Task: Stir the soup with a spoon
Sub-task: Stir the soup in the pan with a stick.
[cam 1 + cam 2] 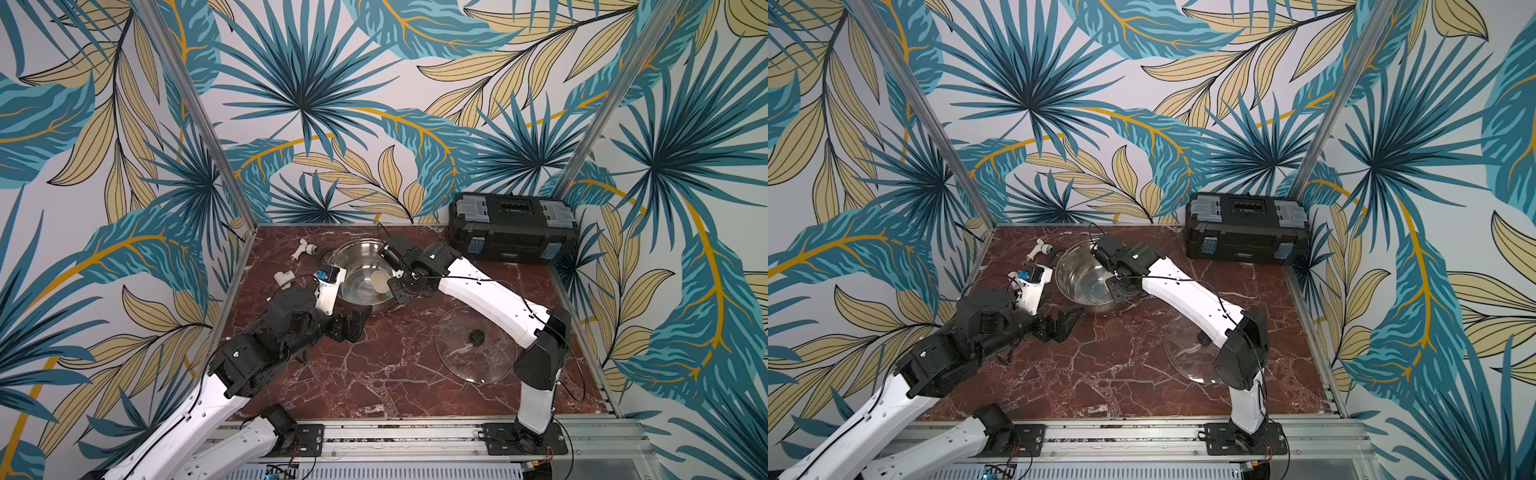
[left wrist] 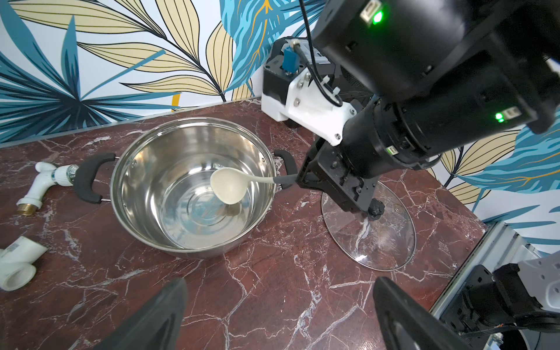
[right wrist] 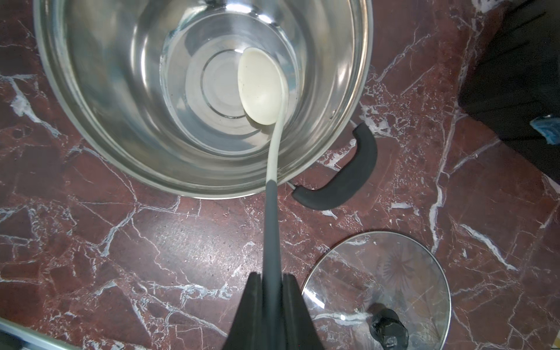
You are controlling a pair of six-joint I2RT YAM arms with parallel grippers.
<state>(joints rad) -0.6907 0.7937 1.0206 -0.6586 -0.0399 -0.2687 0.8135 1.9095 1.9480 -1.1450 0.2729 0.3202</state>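
Observation:
A steel pot (image 1: 353,257) with black handles stands at the back middle of the marble table. The spoon (image 2: 227,189) has its cream bowl (image 3: 260,88) low inside the pot, near the bottom's right side. Its grey handle (image 3: 271,230) slants up over the rim. My right gripper (image 3: 272,278) is shut on that grey handle, just outside the pot (image 2: 188,169). The shiny bottom holds no soup. My left gripper (image 1: 353,322) stands open and empty above the table, in front of the pot, and shows as wide-apart fingers (image 2: 163,309) in the left wrist view.
A glass lid (image 1: 473,345) with a black knob lies flat to the right of the pot, under my right arm. A black toolbox (image 1: 513,230) sits at the back right corner. Two white pipe fittings (image 2: 45,181) (image 2: 16,263) lie left of the pot.

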